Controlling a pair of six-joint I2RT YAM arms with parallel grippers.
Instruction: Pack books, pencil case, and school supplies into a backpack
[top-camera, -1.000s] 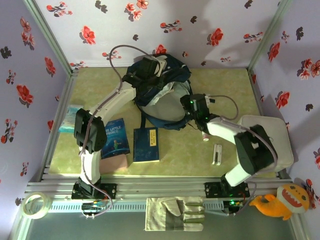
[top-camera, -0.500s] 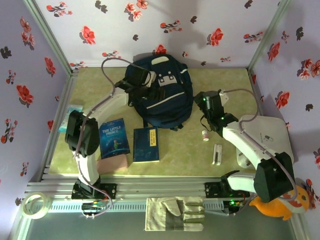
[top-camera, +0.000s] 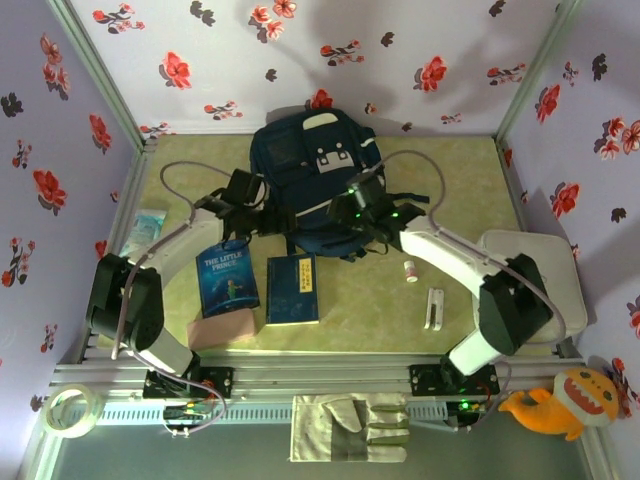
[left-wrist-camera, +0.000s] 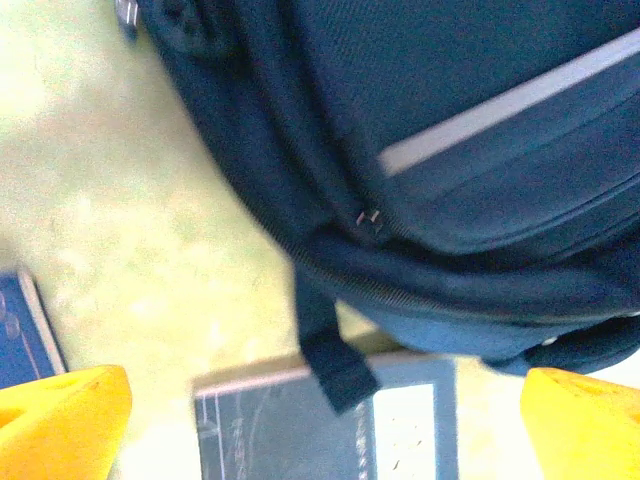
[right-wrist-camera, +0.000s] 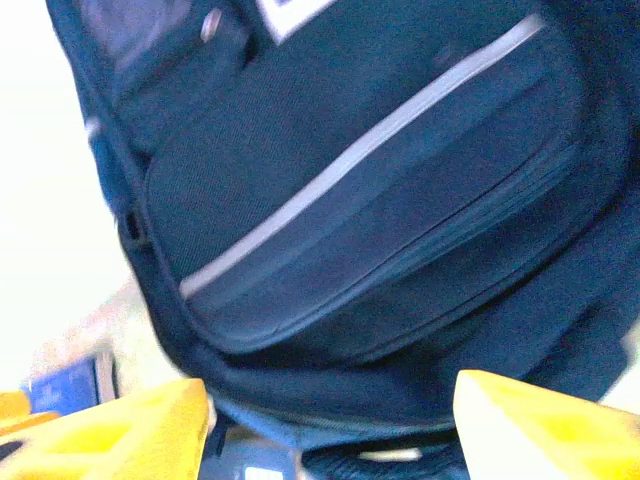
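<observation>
The navy backpack (top-camera: 315, 165) lies flat at the back middle of the table, with a white stripe and grey patches. My left gripper (top-camera: 262, 200) hovers open at its lower left edge; in the left wrist view the yellow fingers (left-wrist-camera: 60, 420) stand wide apart over a dangling strap (left-wrist-camera: 335, 365) and a navy book (left-wrist-camera: 250, 430). My right gripper (top-camera: 352, 205) is open over the backpack's (right-wrist-camera: 350, 200) lower front. The Little Prince book (top-camera: 228, 277) and the navy book (top-camera: 292, 289) lie in front. The pink pencil case (top-camera: 222, 328) lies nearer. A white bar (top-camera: 434, 308) and small tube (top-camera: 410, 271) lie at the right.
A pale blue packet (top-camera: 143, 225) lies by the left wall. A white box (top-camera: 545, 290) stands at the right edge. Beyond the near rail lie a work glove (top-camera: 350, 427), a tape roll (top-camera: 70, 410) and an orange plush toy (top-camera: 560, 400).
The backpack, held up a second ago, now lies flat. My left gripper has opened and drawn back to its lower left. My right arm has swung left over the backpack's lower front.
</observation>
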